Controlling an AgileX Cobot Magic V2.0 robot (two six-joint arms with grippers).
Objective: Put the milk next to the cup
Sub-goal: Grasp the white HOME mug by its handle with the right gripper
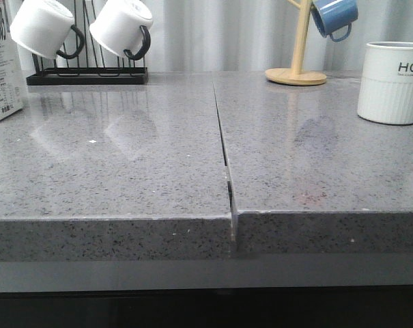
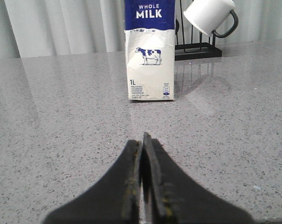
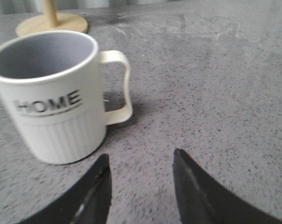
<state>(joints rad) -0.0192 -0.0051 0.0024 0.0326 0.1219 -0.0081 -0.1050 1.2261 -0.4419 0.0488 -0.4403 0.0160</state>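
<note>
The milk (image 1: pixel 1 65) stands upright at the far left of the grey table (image 1: pixel 124 178), beside a black rack (image 1: pixel 87 75) hung with white mugs (image 1: pixel 46 27). The cup (image 1: pixel 392 82) sits far right, near a wooden stand (image 1: pixel 298 68) holding a blue mug (image 1: pixel 334 17). The left gripper (image 2: pixel 143 140) is closed and empty; the right gripper (image 3: pixel 141 163) is parted and empty, near the cup.
</note>
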